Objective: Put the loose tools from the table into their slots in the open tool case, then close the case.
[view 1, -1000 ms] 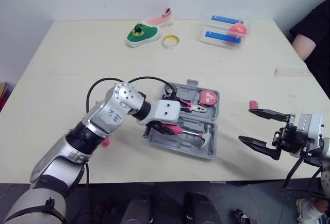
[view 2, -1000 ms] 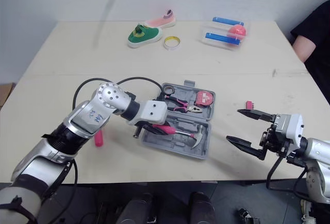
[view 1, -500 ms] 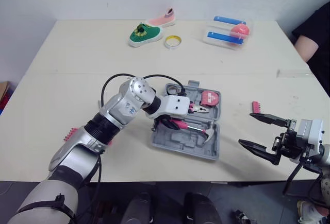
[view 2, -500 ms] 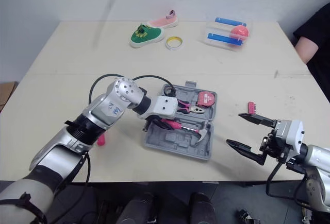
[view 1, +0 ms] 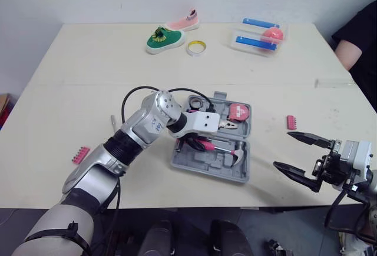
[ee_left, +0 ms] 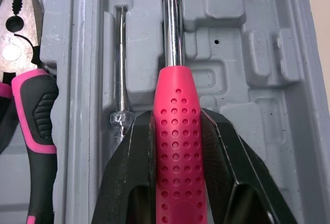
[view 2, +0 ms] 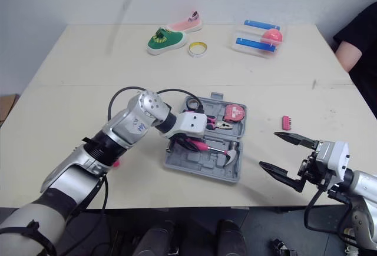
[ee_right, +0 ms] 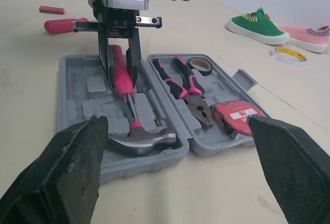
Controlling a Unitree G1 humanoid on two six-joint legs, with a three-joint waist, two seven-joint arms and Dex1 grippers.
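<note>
From the head: clamps the hammer (view 1: 237,150) by its pink grip in the left gripper (view 1: 191,144), low inside the tool case (view 1: 234,175), with the head away from the fingers, likely to press it into its moulded bed. Holds the right gripper (view 1: 283,148) spread wide and empty, well apart from the case, probably waiting its turn, with a pink bit strip (view 1: 291,122) near its fingertips on the table (view 1: 88,67). Along the left wrist: pinches the handle between both fingers (ee_left: 129,152), with the shaft straight ahead over the recess and pliers (ee_left: 31,95) seated alongside. Along the right wrist: faces the open case, with a loose screwdriver (ee_right: 62,26) on the far side of the left gripper.
</note>
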